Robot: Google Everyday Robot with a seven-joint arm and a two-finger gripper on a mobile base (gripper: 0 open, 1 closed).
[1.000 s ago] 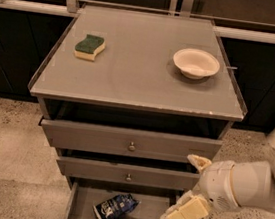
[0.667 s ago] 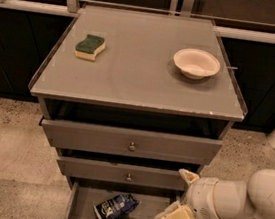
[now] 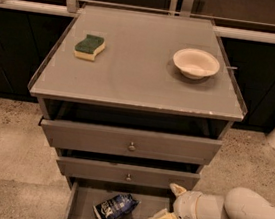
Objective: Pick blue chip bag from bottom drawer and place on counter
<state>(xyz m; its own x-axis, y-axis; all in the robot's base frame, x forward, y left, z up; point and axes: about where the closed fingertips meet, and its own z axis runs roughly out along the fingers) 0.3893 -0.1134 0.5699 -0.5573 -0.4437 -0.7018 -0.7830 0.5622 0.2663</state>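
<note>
The bottom drawer [image 3: 79, 200] is pulled well out, farther than the two knobbed drawers above it, so its flat inside is open from above. The blue chip bag [image 3: 115, 208] lies in it, a little left of the middle, tilted with one end towards the front rim. Nothing covers it or leans on it.

The pincer [image 3: 159, 209] hangs low at the right end of that drawer, just beside the bag but apart from it. Its two pale fingers are spread wide, one up near the middle drawer's [image 3: 128, 174] front and one down by the drawer's front edge. It holds nothing. The wide spread suits a crinkled bag, which needs room on both sides before the fingers close.

By my reading, the step in hand is the approach to the grasp, and the lift and the placing are not yet done. The pincer would need to go left and over the bag.

On the worktop [image 3: 136, 78] a sponge [image 3: 89, 47] sits at the back left and a bowl [image 3: 196, 63] at the back right. The wide bare stretch between them and along the front looks the easiest place for the bag.
</note>
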